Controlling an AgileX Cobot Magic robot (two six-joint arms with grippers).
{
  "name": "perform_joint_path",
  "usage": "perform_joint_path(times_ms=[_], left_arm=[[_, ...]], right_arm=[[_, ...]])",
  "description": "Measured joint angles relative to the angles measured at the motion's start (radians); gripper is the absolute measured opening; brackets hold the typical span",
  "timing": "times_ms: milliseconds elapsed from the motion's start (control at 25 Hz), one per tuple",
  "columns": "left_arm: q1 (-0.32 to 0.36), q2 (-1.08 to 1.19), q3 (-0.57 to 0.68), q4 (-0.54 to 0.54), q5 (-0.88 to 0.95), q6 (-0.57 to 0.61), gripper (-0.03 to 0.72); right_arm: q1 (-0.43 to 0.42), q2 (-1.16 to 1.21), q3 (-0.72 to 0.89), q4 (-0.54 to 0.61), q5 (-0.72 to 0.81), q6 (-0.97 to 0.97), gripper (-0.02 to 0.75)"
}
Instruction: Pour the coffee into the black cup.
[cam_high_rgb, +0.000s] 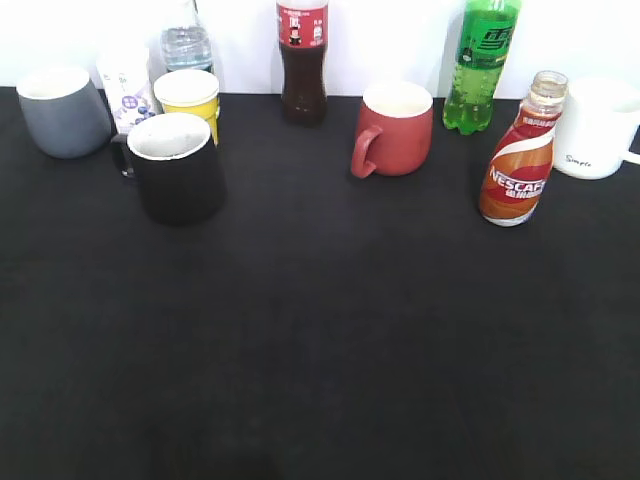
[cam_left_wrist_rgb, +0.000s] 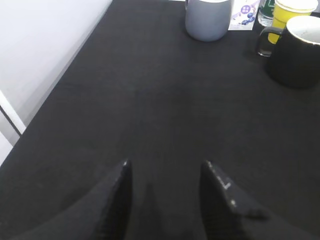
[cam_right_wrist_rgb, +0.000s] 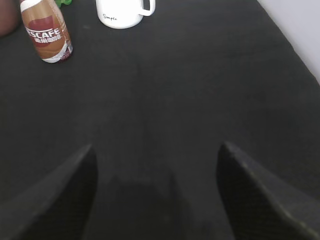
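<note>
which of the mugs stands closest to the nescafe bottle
The white ceramic mug with small black script, at the far right, just behind and beside the curvy orange-and-white Nescafe bottle. The dark red mug, matte black mug and grey mug stand farther left.

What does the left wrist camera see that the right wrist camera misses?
Only the left wrist view shows the black cup, a grey mug, a yellow cup and the left end effector, its fingers apart. Only the right wrist view shows the Nescafe coffee bottle, a white mug and the right end effector, also open. Both share the black tablecloth.
</note>
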Motion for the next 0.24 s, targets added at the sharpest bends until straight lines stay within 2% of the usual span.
perform_joint_path(times_ms=[240], left_arm=[[0.000, 0.000, 0.000, 0.000, 0.000, 0.000, 0.288]], right_arm=[[0.000, -0.001, 0.000, 0.000, 0.000, 0.000, 0.577]])
